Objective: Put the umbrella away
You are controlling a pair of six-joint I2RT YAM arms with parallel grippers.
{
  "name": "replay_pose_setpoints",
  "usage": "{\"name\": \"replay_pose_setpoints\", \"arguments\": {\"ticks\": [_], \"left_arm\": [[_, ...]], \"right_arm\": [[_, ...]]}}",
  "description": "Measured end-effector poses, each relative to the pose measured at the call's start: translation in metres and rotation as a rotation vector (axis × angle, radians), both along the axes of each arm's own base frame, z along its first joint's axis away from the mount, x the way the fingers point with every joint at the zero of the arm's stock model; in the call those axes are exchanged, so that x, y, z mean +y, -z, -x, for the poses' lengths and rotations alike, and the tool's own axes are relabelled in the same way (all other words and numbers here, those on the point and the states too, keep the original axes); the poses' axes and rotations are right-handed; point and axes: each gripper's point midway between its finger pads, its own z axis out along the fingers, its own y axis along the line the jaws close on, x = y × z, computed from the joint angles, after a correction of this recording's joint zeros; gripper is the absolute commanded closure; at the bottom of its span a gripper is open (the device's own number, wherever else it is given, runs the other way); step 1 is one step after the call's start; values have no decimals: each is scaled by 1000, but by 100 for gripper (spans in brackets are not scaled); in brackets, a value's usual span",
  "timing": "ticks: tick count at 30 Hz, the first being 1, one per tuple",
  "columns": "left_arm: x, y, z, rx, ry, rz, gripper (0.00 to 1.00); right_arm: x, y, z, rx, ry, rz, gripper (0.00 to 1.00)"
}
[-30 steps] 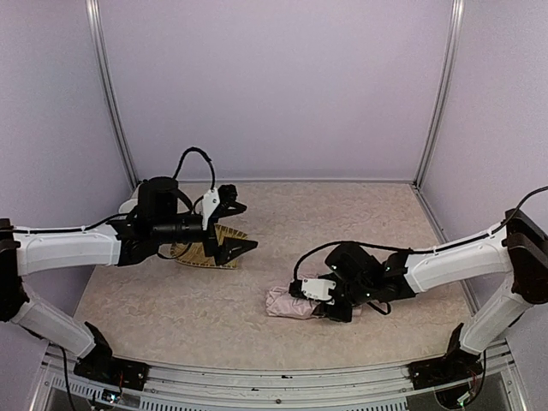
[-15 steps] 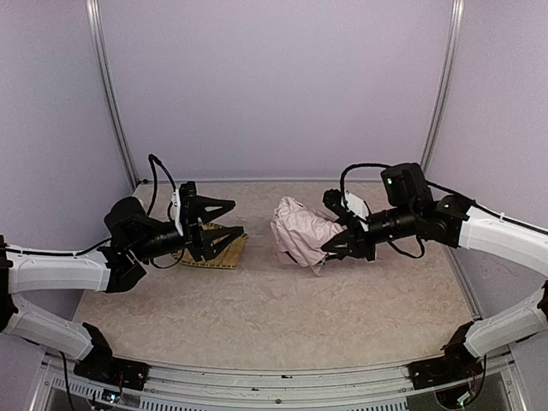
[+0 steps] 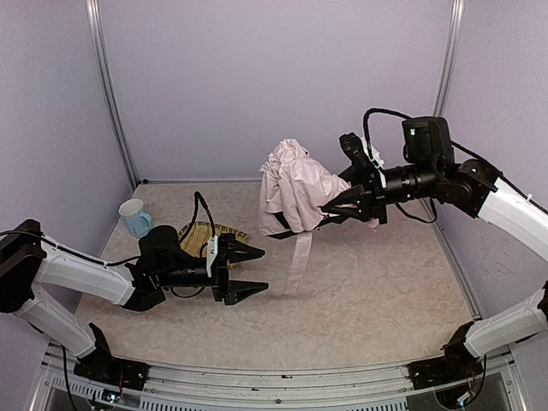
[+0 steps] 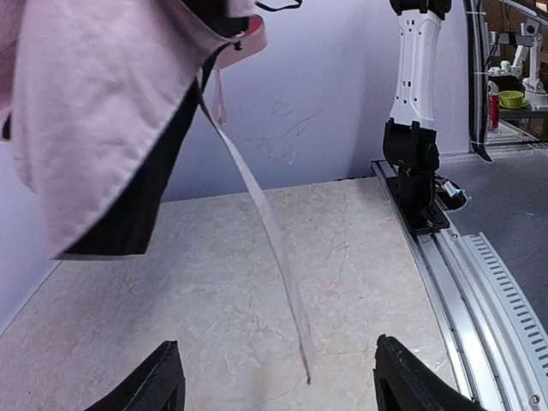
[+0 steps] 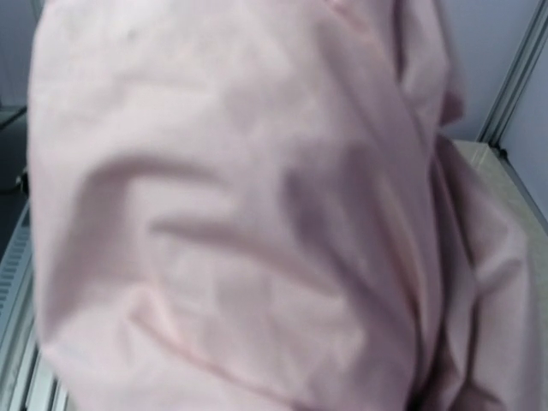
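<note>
Pink umbrella hangs bunched in the clamped right pincer, high above the table; its strap dangles straight down just ahead of the low, wide-open left pincer.

Left arm lies low, outstretched, left gripper spread wide; right arm is raised high, right gripper clamped on the umbrella.

Creased pale pink fabric of the umbrella across nearly the whole view, metal post upper right

umbrella strap dangling mid-table — tray, mug left
</note>
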Motion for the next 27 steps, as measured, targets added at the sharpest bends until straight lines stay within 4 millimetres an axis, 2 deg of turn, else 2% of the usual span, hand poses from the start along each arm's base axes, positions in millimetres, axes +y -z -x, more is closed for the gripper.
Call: {"name": "replay_pose_setpoints", "arguments": {"ticks": [5, 7, 10, 13, 14, 16, 18, 19, 21, 23, 27], "left_arm": [[-24, 13, 8, 6, 35, 45, 23], [-36, 13, 5, 7, 40, 70, 26], [-53, 9, -4, -5, 30, 103, 43], [-57, 2, -9, -5, 21, 133, 57], [-58, 0, -9, -10, 21, 140, 57], [-58, -3, -9, -15, 22, 147, 46], [-59, -4, -10, -23, 20, 146, 42], [-60, -4, -10, -22, 17, 147, 45], [-59, -5, -13, -26, 5, 147, 62], [-59, -3, -14, -26, 0, 141, 98], [-61, 7, -12, -13, 18, 93, 100]], "right_arm": [[3, -12, -1, 28, 7, -51, 100], [5, -18, -1, 32, 1, -73, 100], [6, -24, 0, 35, -7, -99, 100], [7, -28, 0, 35, -6, -111, 100], [6, -28, 0, 36, -4, -113, 100], [5, -27, 1, 36, -2, -115, 100], [4, -26, 2, 37, 0, -119, 100], [4, -25, 3, 40, 0, -119, 100], [4, -23, 2, 48, 2, -118, 100], [4, -23, 2, 51, 3, -118, 100], [3, -22, -1, 48, 23, -115, 100]]}}
